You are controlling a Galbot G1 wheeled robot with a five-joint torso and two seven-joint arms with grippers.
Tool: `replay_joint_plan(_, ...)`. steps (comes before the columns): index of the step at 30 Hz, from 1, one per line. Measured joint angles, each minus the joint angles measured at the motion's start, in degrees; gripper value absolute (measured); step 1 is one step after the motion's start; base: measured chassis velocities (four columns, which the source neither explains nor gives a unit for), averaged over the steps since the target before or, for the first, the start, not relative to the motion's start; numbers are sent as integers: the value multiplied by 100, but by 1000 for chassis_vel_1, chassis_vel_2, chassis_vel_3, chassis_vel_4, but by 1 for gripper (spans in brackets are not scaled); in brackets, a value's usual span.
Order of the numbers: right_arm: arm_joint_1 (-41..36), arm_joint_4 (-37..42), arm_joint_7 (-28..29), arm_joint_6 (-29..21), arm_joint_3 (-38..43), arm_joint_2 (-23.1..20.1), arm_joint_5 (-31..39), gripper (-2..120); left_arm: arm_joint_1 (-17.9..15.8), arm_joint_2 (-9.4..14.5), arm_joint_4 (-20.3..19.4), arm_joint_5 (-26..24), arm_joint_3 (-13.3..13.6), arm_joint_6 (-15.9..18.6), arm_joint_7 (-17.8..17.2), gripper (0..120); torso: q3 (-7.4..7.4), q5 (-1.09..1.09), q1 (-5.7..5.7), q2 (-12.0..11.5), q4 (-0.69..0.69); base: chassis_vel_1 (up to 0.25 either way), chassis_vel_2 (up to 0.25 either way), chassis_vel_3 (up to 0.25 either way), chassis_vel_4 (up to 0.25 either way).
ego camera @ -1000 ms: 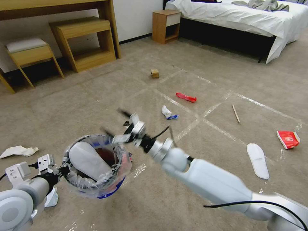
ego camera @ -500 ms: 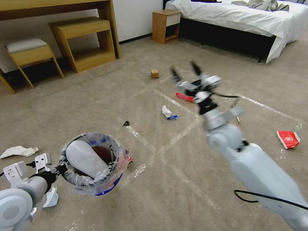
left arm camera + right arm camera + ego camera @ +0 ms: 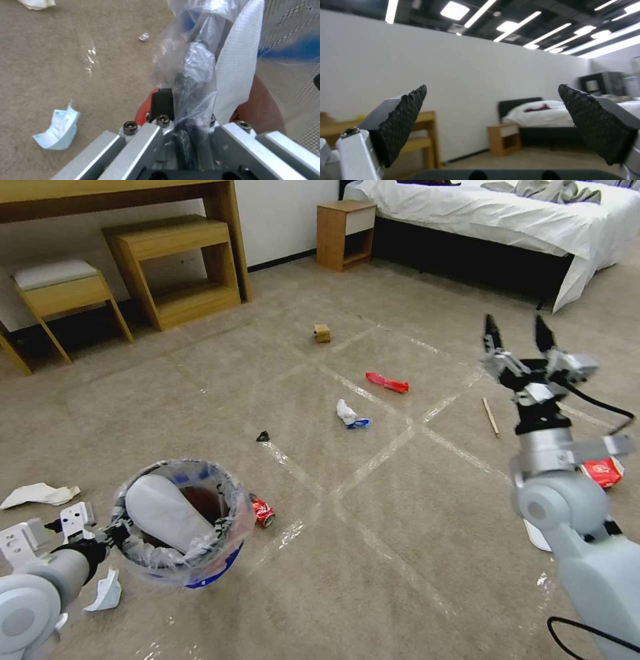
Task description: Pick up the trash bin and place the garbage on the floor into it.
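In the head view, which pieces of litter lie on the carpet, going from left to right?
Crumpled white paper → crushed red can → black scrap → small tan box → white and blue wad → red wrapper → thin stick → red packet.
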Motion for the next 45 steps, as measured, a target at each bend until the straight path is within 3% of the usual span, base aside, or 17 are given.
replay_joint_plan(6,-799,34,29,138,401,446,-667,100,98,-214,109,562,-66,-103,289,0,0,-1,0,-1,-1,0,0,0,0)
replay_joint_plan(13,-1249,-46,-39,348,475,917,-1212,100,196,-328,139,627,-209,-136,379,0,0,-1,0,0,-1,0,0,0,0)
replay_joint_plan(22,-1279,-200,59,377,409,1405,-1496,100,312,-425,0,618,-373,-141,390,0,0,-1,0,0,0,0,0,0,0)
replay_joint_plan(45,-1281,-523,-108,548,255,1671,-1778,100,422,-513,63,682,-444,-183,437,0,0,-1,0,0,0,0,0,0,0)
